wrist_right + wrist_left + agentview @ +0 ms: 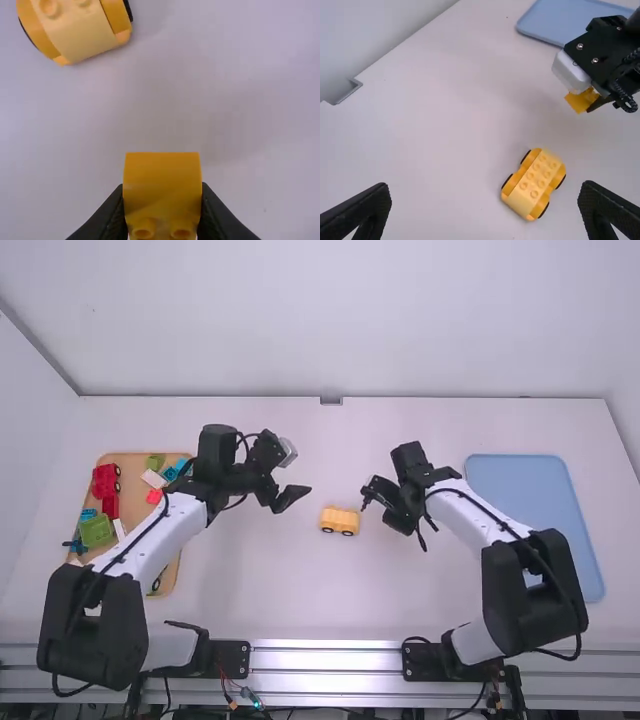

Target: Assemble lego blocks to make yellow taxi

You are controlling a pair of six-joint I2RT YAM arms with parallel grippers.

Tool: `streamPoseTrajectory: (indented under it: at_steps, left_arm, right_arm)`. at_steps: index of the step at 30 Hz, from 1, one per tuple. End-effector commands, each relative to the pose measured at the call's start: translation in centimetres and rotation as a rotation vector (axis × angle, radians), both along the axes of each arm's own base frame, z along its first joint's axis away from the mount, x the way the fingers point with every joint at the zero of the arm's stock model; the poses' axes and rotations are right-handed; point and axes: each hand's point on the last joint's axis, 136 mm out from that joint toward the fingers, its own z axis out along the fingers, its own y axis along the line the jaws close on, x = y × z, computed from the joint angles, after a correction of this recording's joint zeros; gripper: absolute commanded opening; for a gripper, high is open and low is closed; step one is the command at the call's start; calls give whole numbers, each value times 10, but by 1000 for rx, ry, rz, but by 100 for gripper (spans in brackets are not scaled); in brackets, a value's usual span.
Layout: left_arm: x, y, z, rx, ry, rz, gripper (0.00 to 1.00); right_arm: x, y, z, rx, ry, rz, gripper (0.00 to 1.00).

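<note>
Left wrist view puts your wheeled yellow base [533, 182] upright on the white table [430, 150], studs up, between the two arms. Beside it and apart, your right gripper [162, 196] grasps a yellow block [162, 175]. Your left gripper [485, 187] is spread and empty, so nothing steadies that base: press down off-centre and it could roll away on its wheels. Block and base look skewed to each other; mismatched studs could tip the block or twist it in your grip.
</note>
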Motion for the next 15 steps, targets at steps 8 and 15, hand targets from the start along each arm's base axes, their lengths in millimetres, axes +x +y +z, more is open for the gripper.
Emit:
streamPoseTrajectory:
  at_steps: [8, 15]
  left_arm:
    - [-5, -2, -4, 59, -43, -73, 99]
    - [-36, -13, -13, 106, -177, -328, 99]
  right_arm:
    - [-11, 16, -34, -105, 142, 205, 0]
    - [3, 19, -33, -121, 86, 192, 8]
